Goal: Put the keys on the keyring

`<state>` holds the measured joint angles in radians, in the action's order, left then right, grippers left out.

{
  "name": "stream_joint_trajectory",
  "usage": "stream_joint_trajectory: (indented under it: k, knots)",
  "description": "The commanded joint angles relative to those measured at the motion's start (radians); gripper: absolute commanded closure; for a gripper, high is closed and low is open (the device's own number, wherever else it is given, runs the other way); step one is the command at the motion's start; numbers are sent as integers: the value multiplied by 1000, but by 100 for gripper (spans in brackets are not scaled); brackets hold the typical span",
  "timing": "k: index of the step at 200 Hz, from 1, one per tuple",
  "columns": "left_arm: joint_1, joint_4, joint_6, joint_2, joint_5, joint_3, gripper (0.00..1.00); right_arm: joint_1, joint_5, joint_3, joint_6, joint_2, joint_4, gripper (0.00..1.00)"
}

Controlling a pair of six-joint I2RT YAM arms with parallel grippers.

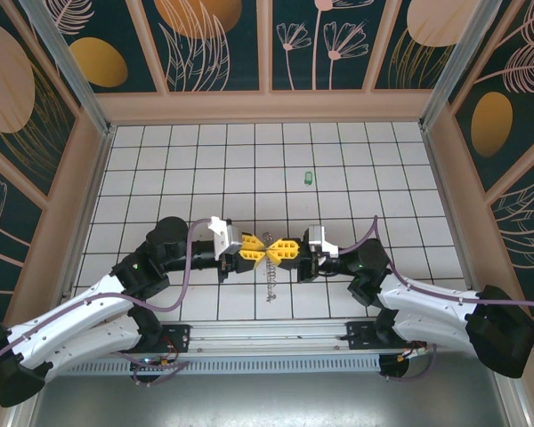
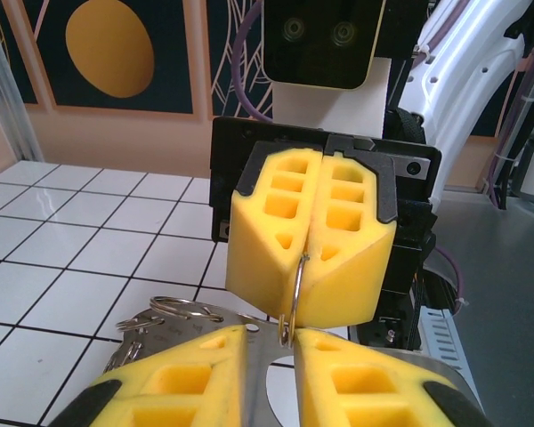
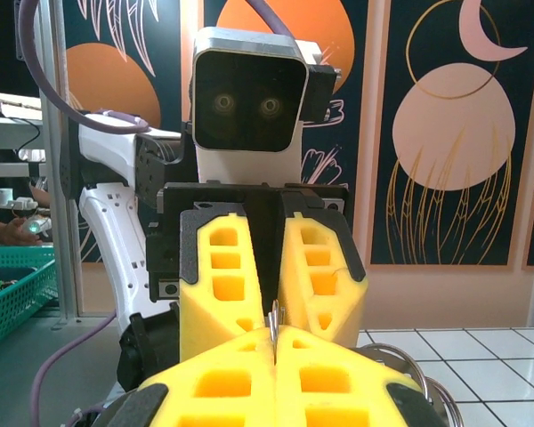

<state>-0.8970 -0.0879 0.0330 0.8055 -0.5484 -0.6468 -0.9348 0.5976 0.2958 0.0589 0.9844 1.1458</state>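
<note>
Bright, even light from above. Soft sheen on the white tiles [image 2: 62, 222] left of the left gripper [image 2: 269, 345]; its near fingers [image 2: 182, 387] look slightly blurred.

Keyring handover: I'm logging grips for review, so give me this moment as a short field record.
right gripper: shut on the keyring
left gripper: narrowly open, keyring between its jaws
grippers: tip to tip, facing each other
green key: loose on the tiled table, beyond both grippers
task: key not yet on the keyring

Desk [image 1: 383, 178] is left open round the green key [image 1: 309, 178]; nearer, passage is barred by left claw [image 1: 262, 250] and right claw [image 1: 273, 250], joined at the keyring [image 2: 295, 298].
</note>
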Motion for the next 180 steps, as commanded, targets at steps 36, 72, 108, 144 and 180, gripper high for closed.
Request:
stream_joint_trajectory:
  k: [36, 72, 108, 144, 180]
  knots:
    - [-3, -13, 4, -5, 15, -21, 76, -2, 50, -7, -14, -13, -16, 100]
    - [-3, 3, 11, -15, 25, -25, 76, -3, 74, 4, -21, -15, -50, 100]
    - [-3, 4, 11, -17, 19, -23, 82, -4, 85, 8, -21, -4, -54, 100]
    - [-3, 4, 14, -20, 18, -20, 89, -4, 87, 9, -28, 4, -66, 100]
    - [-3, 8, 16, -26, 16, -20, 84, -4, 77, 8, -40, 1, -84, 100]
